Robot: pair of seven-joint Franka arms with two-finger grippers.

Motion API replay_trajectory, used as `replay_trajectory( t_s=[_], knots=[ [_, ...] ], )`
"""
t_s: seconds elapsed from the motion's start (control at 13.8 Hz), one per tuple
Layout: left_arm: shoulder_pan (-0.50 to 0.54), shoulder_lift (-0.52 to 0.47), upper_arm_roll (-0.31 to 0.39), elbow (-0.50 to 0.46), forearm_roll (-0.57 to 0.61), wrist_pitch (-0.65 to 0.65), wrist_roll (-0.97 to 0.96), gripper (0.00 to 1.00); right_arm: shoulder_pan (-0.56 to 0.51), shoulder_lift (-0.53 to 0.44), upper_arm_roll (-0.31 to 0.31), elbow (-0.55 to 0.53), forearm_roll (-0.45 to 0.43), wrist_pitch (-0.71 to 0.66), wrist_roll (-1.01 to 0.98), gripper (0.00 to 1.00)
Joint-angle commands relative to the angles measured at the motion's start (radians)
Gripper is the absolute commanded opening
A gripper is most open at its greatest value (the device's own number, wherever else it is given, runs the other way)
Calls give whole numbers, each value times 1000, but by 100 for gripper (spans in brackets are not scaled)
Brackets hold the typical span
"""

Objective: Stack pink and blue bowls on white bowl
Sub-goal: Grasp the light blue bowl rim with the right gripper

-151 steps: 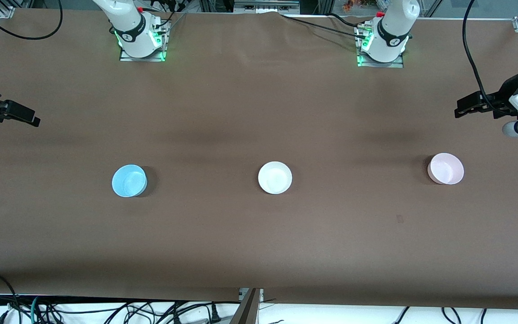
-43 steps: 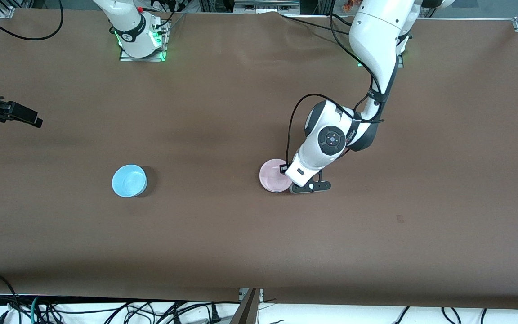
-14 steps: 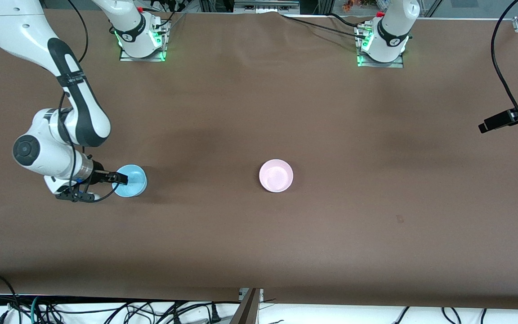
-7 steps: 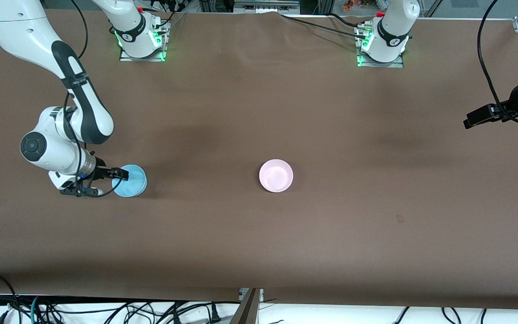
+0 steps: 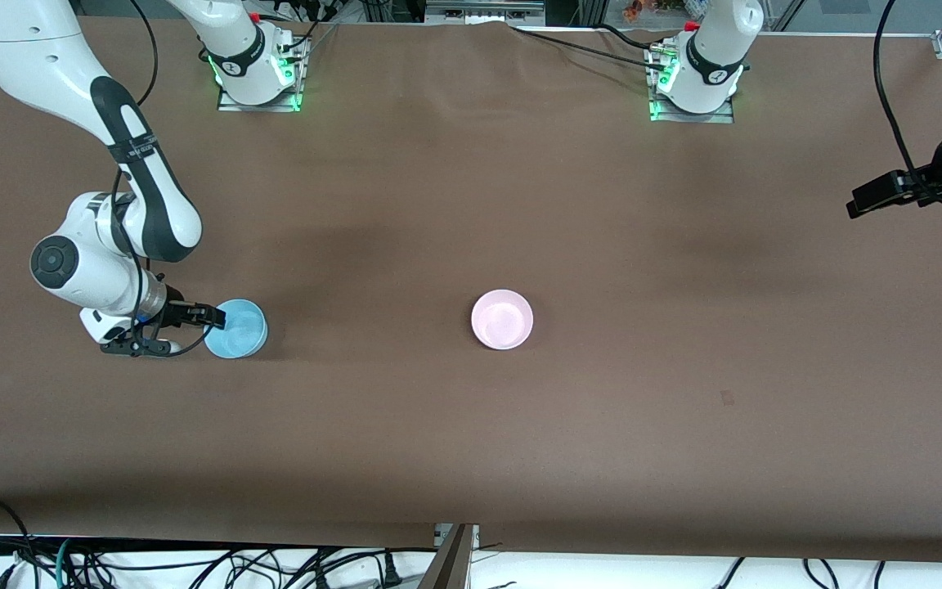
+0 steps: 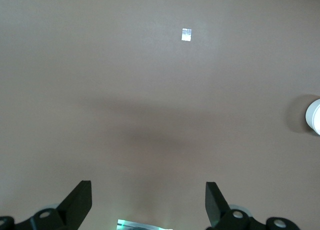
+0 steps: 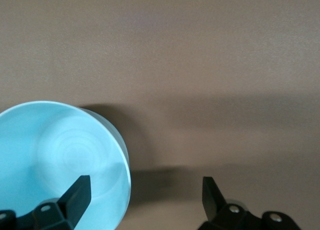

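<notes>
Right hand wide open astride the rim of the blue bowl, one finger inside. Left hand open, empty, over the table's end. Pink bowl mid-table.

The front view looks down from high across the table, facing both bases. Each wrist view looks straight down past its own fingertips; the right one, close, shares the blue bowl.

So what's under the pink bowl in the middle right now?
The pink bowl sits mid-table with its inside empty. From above it covers whatever is beneath, so no white bowl can be seen there. The blue bowl stands apart, toward the right arm's end.
</notes>
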Motion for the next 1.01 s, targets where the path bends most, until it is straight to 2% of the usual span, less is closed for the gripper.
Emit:
replay_trajectory(
  t_s=[0.0, 0.14, 0.29, 0.43, 0.51, 0.79, 0.94],
  knots=[
    [-10, 6, 2, 23, 27, -22, 63, 100, -1, -13, 1, -34, -2, 34, -15, 84],
    [-8, 15, 2, 25, 18, -22, 58, 100, -1, -13, 1, -34, -2, 34, -12, 61],
    [-11, 17, 1, 26, 21, -22, 58, 100, -1, -13, 1, -34, -2, 32, -12, 31],
    [-11, 27, 2, 43, 19, -19, 62, 100, -1, -15, 1, -32, -2, 31, -12, 6],
    [-10, 43, 2, 78, 15, -21, 62, 100, -1, -15, 1, -32, -2, 29, -9, 0],
    [-8, 58, 2, 97, 14, -24, 55, 100, -1, -38, 5, -20, -2, 25, -8, 0],
    [-11, 58, 2, 97, 14, -24, 55, 100, 5, -70, 13, 20, -2, -48, -5, 0]
  ],
)
